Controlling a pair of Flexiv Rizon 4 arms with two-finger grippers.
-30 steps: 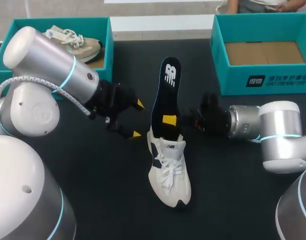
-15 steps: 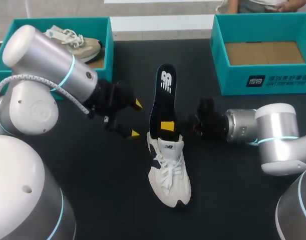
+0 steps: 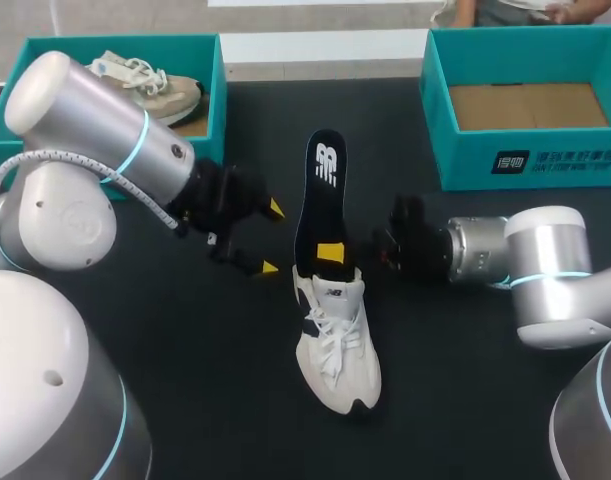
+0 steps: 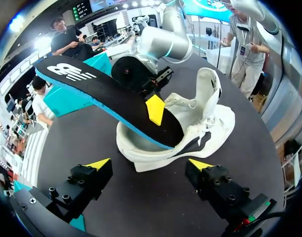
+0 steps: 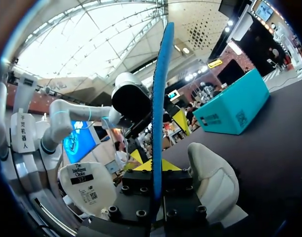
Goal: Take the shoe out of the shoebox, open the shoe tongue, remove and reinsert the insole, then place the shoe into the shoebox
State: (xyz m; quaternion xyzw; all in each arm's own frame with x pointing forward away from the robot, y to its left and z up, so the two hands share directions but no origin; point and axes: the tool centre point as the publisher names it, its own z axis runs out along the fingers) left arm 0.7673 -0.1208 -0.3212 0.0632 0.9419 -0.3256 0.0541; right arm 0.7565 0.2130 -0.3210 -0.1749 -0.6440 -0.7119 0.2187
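The shoe [image 3: 337,345] stands on its sole on the black table [image 3: 185,380], well short of both boxes, toe toward the robot and heel toward the far edge. It is white with a dark side patch and white laces, and its tongue is pulled up.

The insole [image 3: 320,200] has its lower end tucked in the shoe's opening. The rest rises out and leans away past the heel. Its top is black with a white mark and its edge is blue.

The right gripper [image 3: 330,253] comes in level from the right arm's side of the shoe, just above the heel. Its 2 yellow-tipped fingers pinch the insole low down, 1 on each face. The right wrist view shows the insole edge-on between them [image 5: 153,165].

The left gripper [image 3: 273,238] hangs beside the shoe's heel on the left arm's side. Its fingers are spread wide and touch nothing. In its own view the shoe and insole lie ahead of the parted tips [image 4: 150,165].

Far beyond the shoe, at the table's back corners, sit 2 teal boxes. The left box [image 3: 210,90] holds a 2nd shoe [image 3: 145,85], pale. The right box [image 3: 530,165] shows a brown cardboard floor.
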